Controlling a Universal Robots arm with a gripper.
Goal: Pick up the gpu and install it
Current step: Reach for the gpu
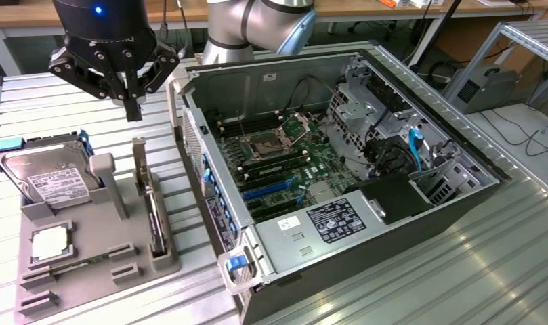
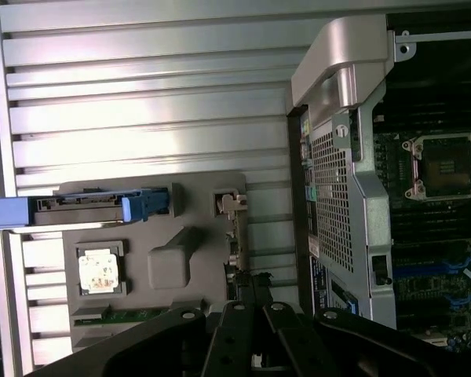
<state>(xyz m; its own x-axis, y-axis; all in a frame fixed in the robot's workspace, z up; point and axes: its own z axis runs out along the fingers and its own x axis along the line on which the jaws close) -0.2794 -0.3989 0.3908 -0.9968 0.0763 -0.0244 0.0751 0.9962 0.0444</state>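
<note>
I read the gripper (image 1: pixel 133 108) as clenched and empty, hanging above the gray holder (image 1: pixel 86 267). The gpu (image 1: pixel 152 203) stands on edge in that holder, beside the computer case (image 1: pixel 190 128). Its long axis points roughly at the gripper.

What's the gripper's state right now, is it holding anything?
Gripper: closed and empty, hanging over the gray tray near the gpu, which stands on edge in its slot there.
</note>
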